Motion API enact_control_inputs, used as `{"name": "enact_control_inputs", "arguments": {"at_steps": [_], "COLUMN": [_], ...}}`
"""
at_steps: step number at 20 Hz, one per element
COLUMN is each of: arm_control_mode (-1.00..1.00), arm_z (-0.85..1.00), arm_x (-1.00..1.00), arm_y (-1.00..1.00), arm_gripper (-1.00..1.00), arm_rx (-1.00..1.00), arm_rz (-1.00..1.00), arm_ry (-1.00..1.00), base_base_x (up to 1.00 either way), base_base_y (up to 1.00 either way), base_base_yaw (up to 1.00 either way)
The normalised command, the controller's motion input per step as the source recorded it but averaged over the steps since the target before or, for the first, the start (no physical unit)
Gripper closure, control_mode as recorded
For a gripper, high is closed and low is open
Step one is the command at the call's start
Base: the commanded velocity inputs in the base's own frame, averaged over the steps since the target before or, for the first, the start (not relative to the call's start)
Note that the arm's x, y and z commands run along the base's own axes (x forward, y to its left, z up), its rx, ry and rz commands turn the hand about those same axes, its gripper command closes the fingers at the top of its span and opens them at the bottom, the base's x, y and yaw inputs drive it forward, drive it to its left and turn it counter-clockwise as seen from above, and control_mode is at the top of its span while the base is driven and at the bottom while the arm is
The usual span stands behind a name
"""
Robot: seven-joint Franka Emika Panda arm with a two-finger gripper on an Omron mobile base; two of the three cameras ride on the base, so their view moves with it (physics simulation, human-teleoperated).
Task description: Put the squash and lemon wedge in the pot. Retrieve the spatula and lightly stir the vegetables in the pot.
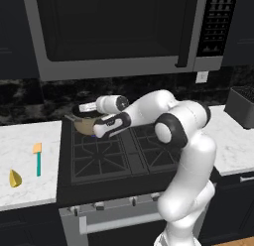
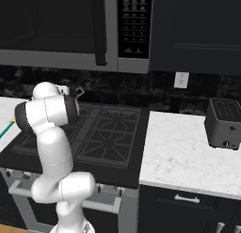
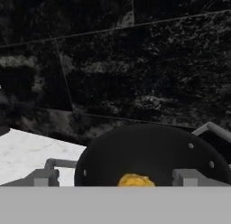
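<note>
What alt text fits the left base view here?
The white arm reaches over the black stove, its open gripper above the tan pot on a rear burner. On the marble counter to the left lie the teal-handled spatula and the lemon wedge.

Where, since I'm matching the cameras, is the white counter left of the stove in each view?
Left base view: white counter, left side.
Right base view: sliver at the left edge.
Hand view: lower left, beside the pot.
Shared landmark: the dark backsplash.
</note>
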Motion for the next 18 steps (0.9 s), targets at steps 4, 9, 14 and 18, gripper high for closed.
{"name": "enact_control_inputs", "arguments": {"at_steps": [4,9,14,18], "arm_control_mode": [-1.00,-1.00,-1.00,-1.00], "arm_z": [0.83,0.76,0.42,0.41], "arm_x": [-0.99,-1.00,-1.00,-1.00], "arm_y": [0.00,0.00,0.00,0.00], "arm_gripper": [-1.00,-1.00,-1.00,-1.00], "arm_rx": [0.12,0.09,0.01,0.00], "arm_rz": [0.00,-0.01,0.00,0.00], "arm_ry": [0.00,0.03,0.08,0.16], "base_base_x": [0.00,0.00,0.00,0.00], "base_base_y": [0.00,0.00,0.00,0.00], "base_base_yaw": [0.00,0.00,0.00,0.00]}}
